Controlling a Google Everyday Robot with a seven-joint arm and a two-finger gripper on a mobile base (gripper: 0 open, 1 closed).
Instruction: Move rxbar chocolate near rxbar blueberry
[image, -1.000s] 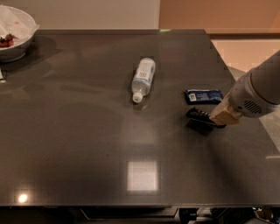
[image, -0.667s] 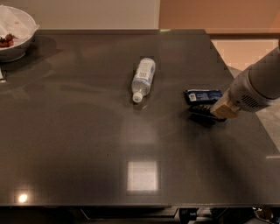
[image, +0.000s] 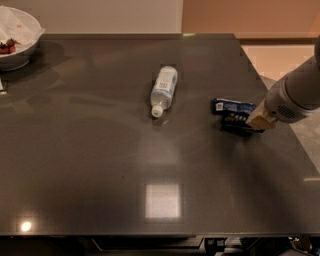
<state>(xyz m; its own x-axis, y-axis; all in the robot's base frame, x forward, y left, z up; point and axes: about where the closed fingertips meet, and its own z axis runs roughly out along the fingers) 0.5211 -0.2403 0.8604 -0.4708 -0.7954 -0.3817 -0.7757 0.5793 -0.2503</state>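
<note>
One bottle (image: 164, 90) lies apart; tool (image: 260, 120) at rxbar chocolate (image: 235, 121), beside rxbar blueberry (image: 234, 106)

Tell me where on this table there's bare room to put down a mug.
The whole near half of the table is bare, and so is the stretch between the bowl and the bottle. Crowded at right: gripper at the rxbar chocolate, beside the rxbar blueberry.
</note>
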